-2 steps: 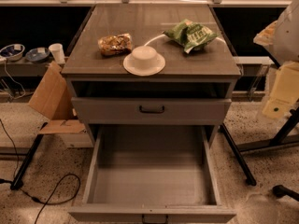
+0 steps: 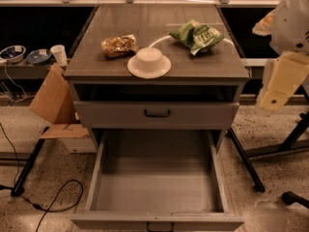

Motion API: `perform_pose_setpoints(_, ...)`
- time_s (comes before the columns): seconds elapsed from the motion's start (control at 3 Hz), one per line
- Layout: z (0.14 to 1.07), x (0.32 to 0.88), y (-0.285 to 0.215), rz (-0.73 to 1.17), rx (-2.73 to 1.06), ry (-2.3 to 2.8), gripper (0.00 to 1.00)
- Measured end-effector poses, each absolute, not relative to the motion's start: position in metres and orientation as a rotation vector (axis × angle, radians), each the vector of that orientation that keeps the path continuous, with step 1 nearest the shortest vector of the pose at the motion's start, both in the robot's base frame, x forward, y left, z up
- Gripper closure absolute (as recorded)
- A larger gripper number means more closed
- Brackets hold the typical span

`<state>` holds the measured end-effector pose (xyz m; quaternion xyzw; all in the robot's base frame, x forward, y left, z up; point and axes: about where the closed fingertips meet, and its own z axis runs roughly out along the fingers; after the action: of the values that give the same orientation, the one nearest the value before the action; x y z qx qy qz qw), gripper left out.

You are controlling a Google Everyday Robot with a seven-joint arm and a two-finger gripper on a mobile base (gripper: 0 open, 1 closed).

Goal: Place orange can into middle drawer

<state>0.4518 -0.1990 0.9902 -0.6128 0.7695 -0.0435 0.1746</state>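
Note:
The orange can (image 2: 119, 45), a wrinkly golden-brown foil packet, lies on the cabinet top at the left, just behind and left of a white bowl (image 2: 148, 59). The middle drawer (image 2: 157, 187) is pulled out wide below, with a plain grey floor and nothing in it. My gripper (image 2: 279, 83) hangs with the white and cream arm at the right edge, beside the cabinet's right side, apart from the packet and the drawer.
A green chip bag (image 2: 197, 35) lies on the cabinet top at the right. A shallower drawer front (image 2: 157, 114) with a black handle is shut above the open drawer. A cardboard box (image 2: 53, 105), cables and black stand legs (image 2: 246, 163) flank the cabinet.
The arm at the right edge has shifted slightly left and up. The packet, bowl, bag and drawers have not moved.

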Motion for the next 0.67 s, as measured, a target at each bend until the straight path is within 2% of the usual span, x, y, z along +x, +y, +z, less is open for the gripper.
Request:
perform_pose_setpoints(0.33, 1.014, 0.478, -0.163, -0.171, -1.78, 2.109, 0.0)
perform_pose_setpoints(0.67, 1.037, 0.526, -0.093, -0.19, -1.815, 1.985, 0.0)
